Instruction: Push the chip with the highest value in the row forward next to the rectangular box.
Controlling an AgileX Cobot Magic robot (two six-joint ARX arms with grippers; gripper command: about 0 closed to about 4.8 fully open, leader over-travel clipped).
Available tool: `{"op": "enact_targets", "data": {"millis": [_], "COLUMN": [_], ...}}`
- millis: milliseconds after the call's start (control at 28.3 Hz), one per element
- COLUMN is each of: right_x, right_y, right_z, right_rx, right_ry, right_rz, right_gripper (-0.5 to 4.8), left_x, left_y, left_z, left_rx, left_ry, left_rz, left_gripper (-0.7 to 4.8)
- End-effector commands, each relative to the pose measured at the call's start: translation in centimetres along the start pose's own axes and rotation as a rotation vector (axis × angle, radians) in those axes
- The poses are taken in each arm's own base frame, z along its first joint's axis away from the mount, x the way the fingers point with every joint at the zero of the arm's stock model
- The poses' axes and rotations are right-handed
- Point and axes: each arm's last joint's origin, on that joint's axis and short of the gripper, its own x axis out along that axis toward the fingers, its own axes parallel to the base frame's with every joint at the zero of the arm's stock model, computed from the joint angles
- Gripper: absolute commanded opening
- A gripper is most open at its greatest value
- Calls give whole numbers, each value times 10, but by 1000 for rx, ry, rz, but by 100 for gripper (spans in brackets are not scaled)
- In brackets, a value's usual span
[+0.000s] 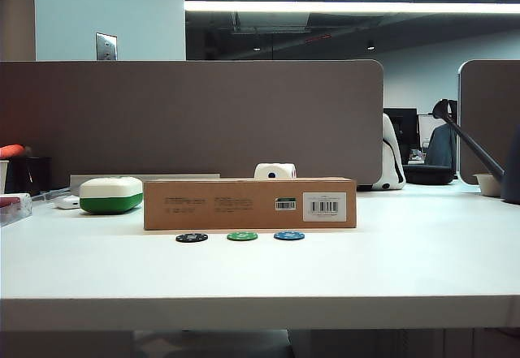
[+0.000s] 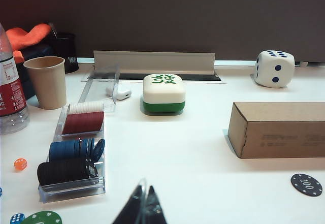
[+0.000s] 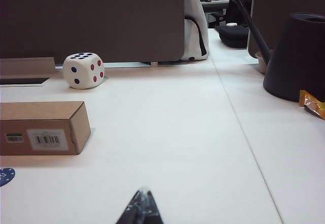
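Nearest the table's (image 1: 422, 285) front edge, both grippers are held above bare tabletop — the left gripper (image 2: 142, 210) and the right gripper (image 3: 141, 210), each with jaws pressed together on nothing. Farther in, the row is laid out: black chip (image 1: 192, 238), green chip (image 1: 242, 235), blue chip (image 1: 289, 235) — just short of the rectangular box (image 1: 249, 204).

The white table (image 1: 260, 281) is evenly lit from a bright ceiling strip light (image 1: 349, 6), blown out in the exterior view. Soft, short shadows are cast beneath the long brown cardboard box (image 1: 249, 204). The dim background is rendered slightly soft.
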Motion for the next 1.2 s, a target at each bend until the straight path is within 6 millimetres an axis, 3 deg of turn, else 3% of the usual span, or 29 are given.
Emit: {"op": "enact_targets", "data": {"millis": [35, 353, 707, 848, 1060, 1202], "right_x": [0, 0, 0, 0, 0, -2], "right_y": [0, 0, 0, 1, 6, 10], "right_z": [0, 0, 0, 0, 0, 2], "right_rx": [-3, -3, 54, 182, 543, 593], "right_ry": [-10, -10, -10, -7, 50, 87], "right_rz": [-1, -1, 7, 31, 187, 341], "right_gripper": [-5, -5, -5, -5, -5, -6], "left_x": [0, 0, 1, 4, 9, 13], "left_y": [0, -1, -32, -43, -57, -60], "left_z": [3, 3, 23, 31, 24, 17], "left_rx": [1, 1, -3, 4, 26, 40], "left_ry": [-17, -17, 32, 77, 162, 222], "left_rz": [3, -4, -315, -408, -505, -509], "left_gripper": [-5, -5, -5, -5, -5, -5]}}
